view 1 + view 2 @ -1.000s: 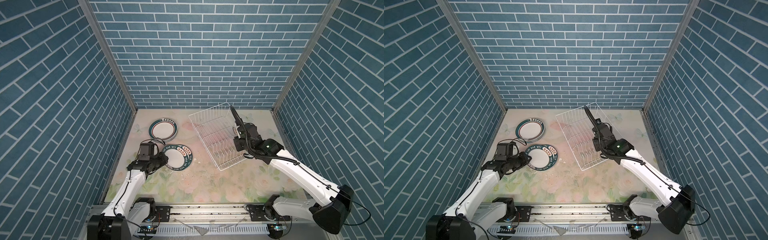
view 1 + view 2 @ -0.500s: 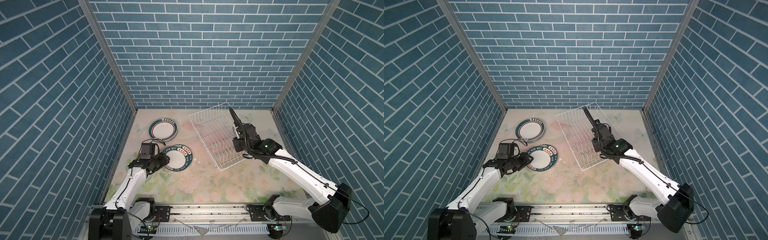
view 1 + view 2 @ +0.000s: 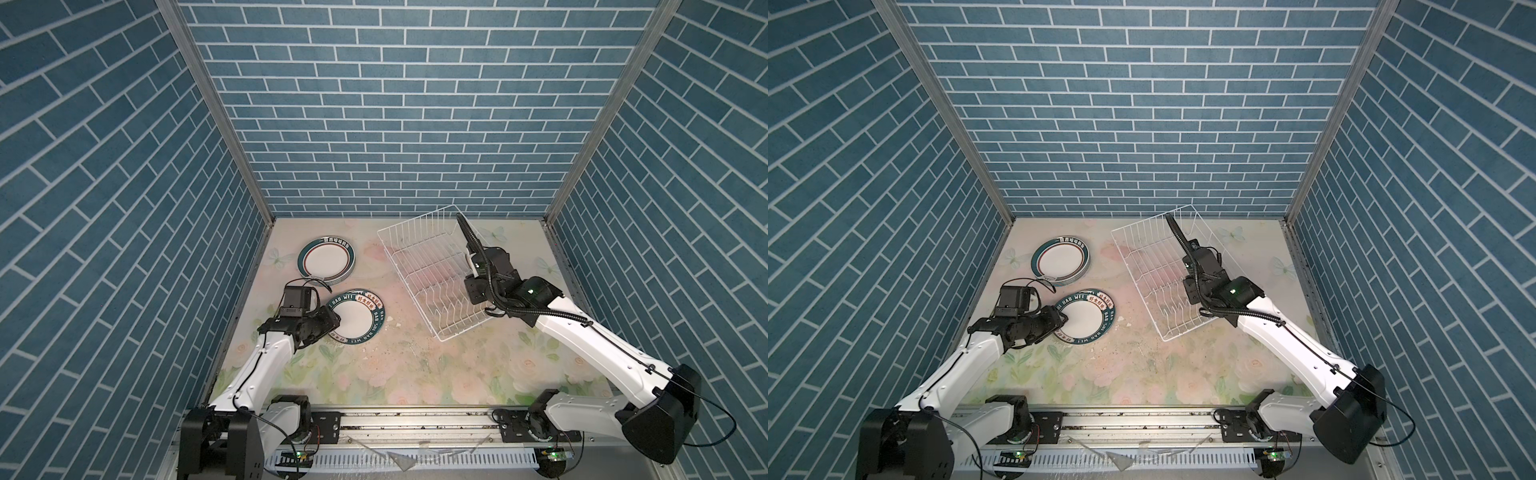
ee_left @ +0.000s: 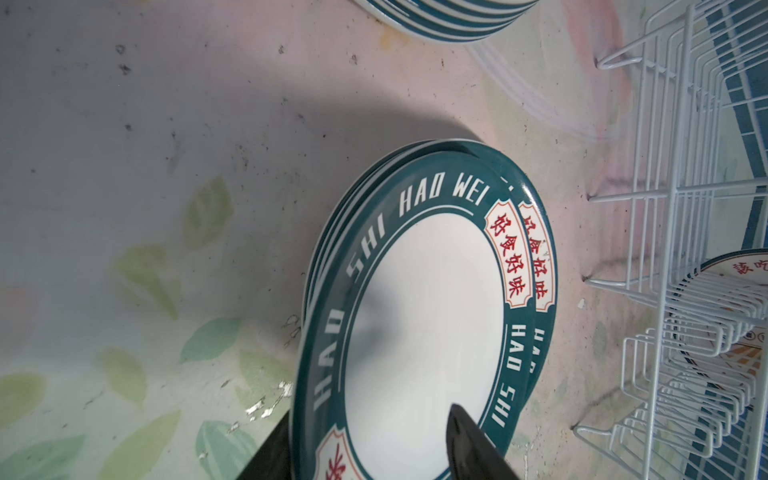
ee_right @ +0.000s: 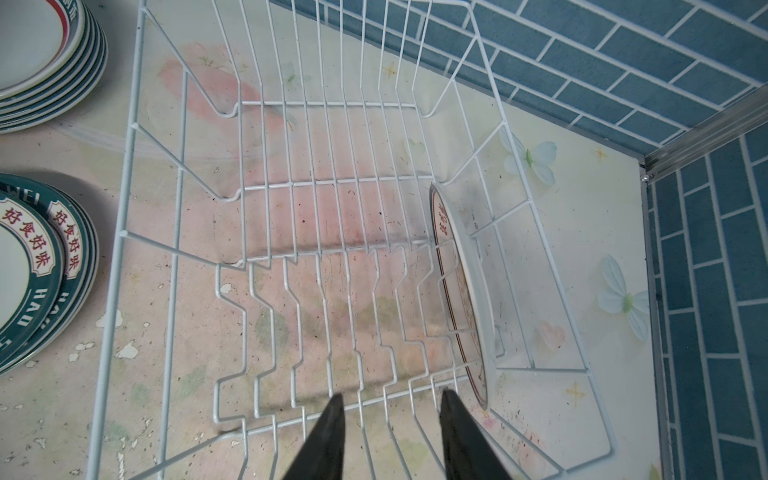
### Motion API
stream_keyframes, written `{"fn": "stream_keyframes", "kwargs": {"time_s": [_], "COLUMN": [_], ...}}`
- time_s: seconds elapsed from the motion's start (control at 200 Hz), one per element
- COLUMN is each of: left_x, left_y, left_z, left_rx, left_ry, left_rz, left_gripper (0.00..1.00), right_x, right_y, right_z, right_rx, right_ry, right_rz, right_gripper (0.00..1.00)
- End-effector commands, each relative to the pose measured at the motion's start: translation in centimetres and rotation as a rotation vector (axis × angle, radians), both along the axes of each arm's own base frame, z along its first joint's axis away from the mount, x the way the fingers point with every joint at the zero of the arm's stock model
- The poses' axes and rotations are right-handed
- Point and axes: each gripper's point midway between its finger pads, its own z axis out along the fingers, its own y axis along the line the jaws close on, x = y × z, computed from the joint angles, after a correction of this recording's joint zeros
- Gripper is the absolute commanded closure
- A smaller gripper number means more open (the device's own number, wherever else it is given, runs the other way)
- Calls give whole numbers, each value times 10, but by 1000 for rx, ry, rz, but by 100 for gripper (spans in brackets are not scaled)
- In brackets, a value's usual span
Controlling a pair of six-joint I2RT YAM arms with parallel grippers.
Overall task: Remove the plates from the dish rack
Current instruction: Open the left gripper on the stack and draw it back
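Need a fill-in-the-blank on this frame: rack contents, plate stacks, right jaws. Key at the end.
The dish rack holds exactly ____ plate.
The unloaded plates lie on the table in ____ stacks.
The near stack has top-rim lettering HAO SHI HAO ____.
The right gripper has its jaws ____, nothing between them.
Missing: one; two; WEI; open.

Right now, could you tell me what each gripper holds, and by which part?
Nothing is clamped: the left gripper, open, straddles the top plate at its rim; the right gripper hangs empty.
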Motion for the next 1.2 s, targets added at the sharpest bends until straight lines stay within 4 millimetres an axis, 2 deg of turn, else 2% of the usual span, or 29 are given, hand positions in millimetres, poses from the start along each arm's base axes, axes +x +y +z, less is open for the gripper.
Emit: {"fn": "stream_keyframes", "kwargs": {"time_s": [0.0, 0.28, 0.45, 0.59, 0.915, 0.975, 1.04, 1.065, 1.085, 1.195], "left_x": [4, 11, 17, 18, 20, 24, 32, 34, 35, 36], "left_y": [1, -7, -19, -16, -17, -24, -37, -43, -47, -47], "left_z": [4, 3, 5, 3, 12, 20, 39, 49, 56, 83], "left_rx": [11, 8, -31, -14, -5, -35, -103, -131, -145, -130], "left_ry": [-3, -3, -32, -21, -50, -90, -195, -246, -279, -378], "left_rz": [-12, -39, -76, -70, -98, -125, -174, -199, -213, -239], "left_gripper": [42, 39, 35, 34, 31, 30, 27, 14, 9, 4], "right_x": [-3, -3, -2, -2, 0, 0, 1, 1, 1, 2], "right_y": [-1, -1, -3, -4, -9, -12, -15, -17, -19, -28], "right_z": [-13, -15, -17, -19, -17, -16, -12, -11, -9, -2], "right_rx": [-41, -45, -50, -50, -46, -46, -37, -36, -34, -37], "right_ry": [27, 35, 39, 45, 41, 36, 24, 21, 17, 0], "right_rz": [30, 32, 30, 28, 13, 5, -3, -8, -12, -36], "right_gripper": [61, 60, 60, 60, 60, 60, 60, 60, 60, 60]}}
